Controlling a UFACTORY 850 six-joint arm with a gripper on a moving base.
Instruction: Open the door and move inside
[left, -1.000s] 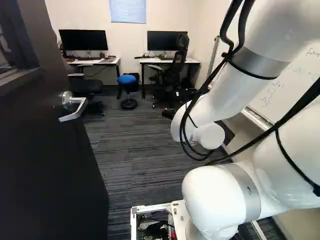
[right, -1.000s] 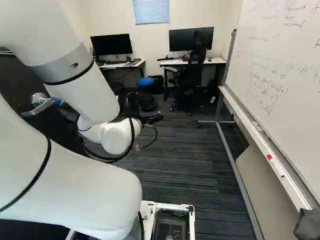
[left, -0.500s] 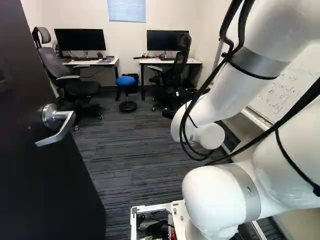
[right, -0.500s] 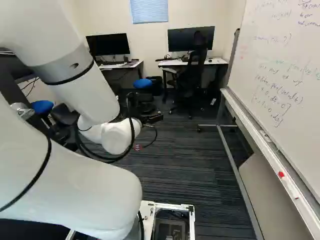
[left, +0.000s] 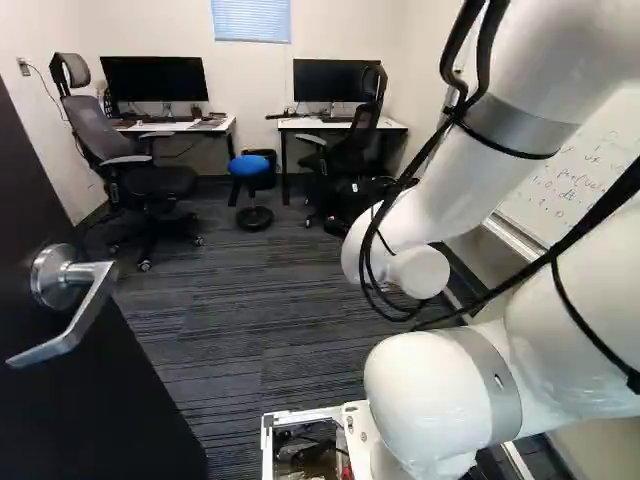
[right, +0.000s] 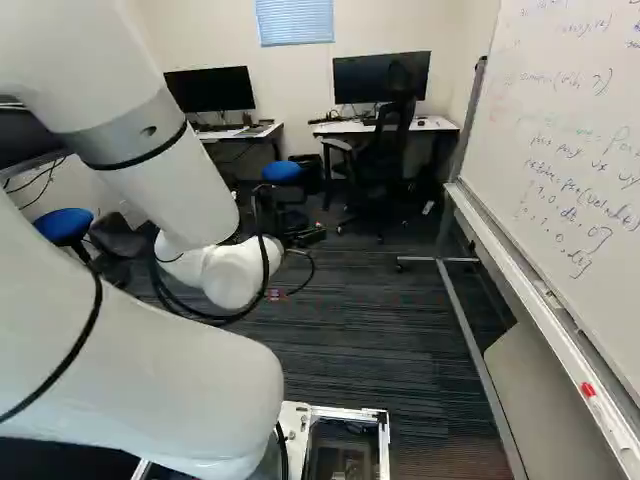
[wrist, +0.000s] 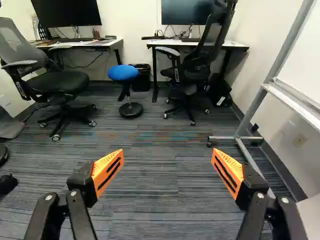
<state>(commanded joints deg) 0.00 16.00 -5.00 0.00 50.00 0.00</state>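
Observation:
The dark door (left: 80, 410) stands swung aside along the near left of the left base view, its silver lever handle (left: 85, 295) facing the room. In the right base view no door can be made out; my arm covers that side. My gripper (right: 303, 238) is partly hidden past the arm's wrist, well to the right of the door and not touching it. Seen from the wrist, the gripper (wrist: 167, 154) is open, its orange pads wide apart with only carpet beyond them. The door and handle do not show in the wrist view.
Ahead lie striped carpet (left: 260, 330), a grey office chair (wrist: 60, 82), a blue stool (wrist: 123, 73), a black chair (wrist: 192, 65) and two desks with monitors against the wall. A whiteboard on a wheeled frame (right: 470, 320) runs along the right side.
The base has moved forward. The door handle has slid nearer and further left in the left base view, and more of the grey chair shows. The arm holds its pose against its lowest joint.

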